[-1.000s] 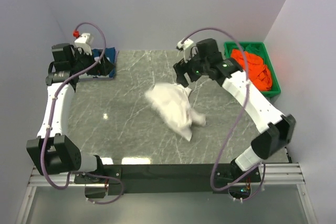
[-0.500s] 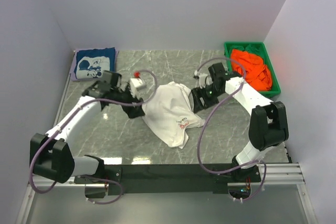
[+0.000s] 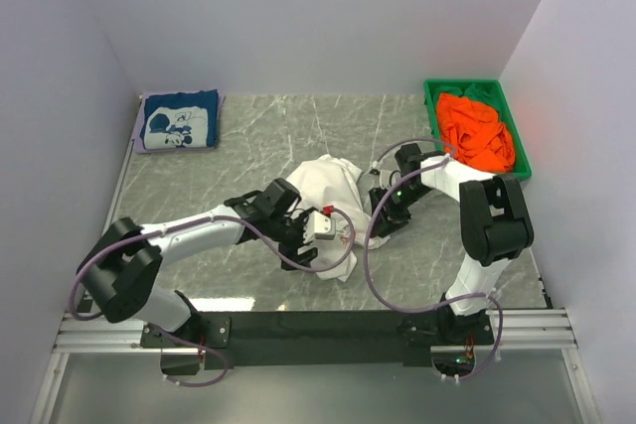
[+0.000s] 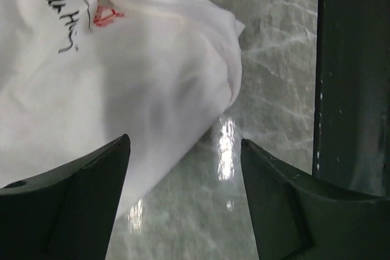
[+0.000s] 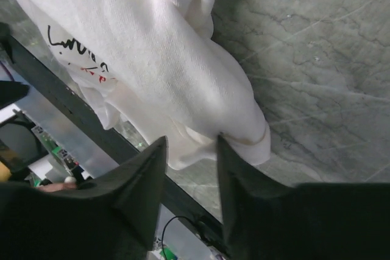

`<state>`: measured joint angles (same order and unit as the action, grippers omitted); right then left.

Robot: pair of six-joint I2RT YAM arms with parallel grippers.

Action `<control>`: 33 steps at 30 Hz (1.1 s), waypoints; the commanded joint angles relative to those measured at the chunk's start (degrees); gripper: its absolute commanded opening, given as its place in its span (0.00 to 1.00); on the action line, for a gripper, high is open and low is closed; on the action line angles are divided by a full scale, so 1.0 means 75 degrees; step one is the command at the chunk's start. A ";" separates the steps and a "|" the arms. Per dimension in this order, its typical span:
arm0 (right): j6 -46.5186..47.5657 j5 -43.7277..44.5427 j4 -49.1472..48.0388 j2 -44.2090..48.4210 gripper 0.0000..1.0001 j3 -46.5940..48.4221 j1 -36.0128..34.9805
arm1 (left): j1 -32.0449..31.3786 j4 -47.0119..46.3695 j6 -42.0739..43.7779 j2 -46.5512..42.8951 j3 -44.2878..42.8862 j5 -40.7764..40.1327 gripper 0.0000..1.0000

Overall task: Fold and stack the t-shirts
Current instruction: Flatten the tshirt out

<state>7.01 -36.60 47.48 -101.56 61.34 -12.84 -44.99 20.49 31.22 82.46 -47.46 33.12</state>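
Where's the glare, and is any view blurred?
Top view: pale glare band along the near edge of the table, nothing smeared. Left wrist: bright streak on the table beside the white shirt, print readable. Right wrist: no glare, cloth weave sharp, tool fingers dark and soft.

A crumpled t-shirt [image 3: 323, 186] lies at the centre of the bench [image 3: 248, 146]. A folded t-shirt [image 3: 179, 119] sits at 10 o'clock, in the far corner. At 2 o'clock, a bin [image 3: 434, 91] holds another t-shirt [image 3: 477, 131].
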 commanded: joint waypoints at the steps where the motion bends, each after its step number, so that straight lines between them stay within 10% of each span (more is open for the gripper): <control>1: 0.0015 -0.0499 -0.0074 -0.0029 0.43 0.0082 0.0188 | -0.0293 -0.0915 0.0009 0.0384 -0.0105 0.0071 0.76; 9: 0.0215 -0.0570 0.0266 0.0135 0.49 -0.0057 0.0457 | -0.0879 -0.1209 0.0091 0.0818 -0.0258 0.0528 0.53; 18: -0.0160 -0.0510 -0.0331 -0.0357 0.60 -0.0374 0.0505 | -0.1559 -0.1654 -0.0307 0.1169 -0.0176 0.0447 0.59; 23: -0.0091 -0.0955 -0.0331 -0.0720 0.36 -0.0316 0.0645 | -0.1583 -0.1795 -0.0752 0.1731 -0.0258 0.0155 0.49; 26: 0.0108 -0.1178 -0.0121 -0.0803 0.00 -0.0199 0.0855 | -0.1583 -0.1760 -0.0940 0.1733 -0.0199 -0.0208 0.14; 33: 0.0355 -0.1436 0.0546 0.0097 0.00 0.0585 0.1512 | -0.0193 -0.0788 -0.1187 0.0024 -0.0292 -0.0209 0.01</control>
<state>8.03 -44.56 49.15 -106.54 60.69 -2.98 -51.53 11.64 23.62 90.56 -47.72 31.90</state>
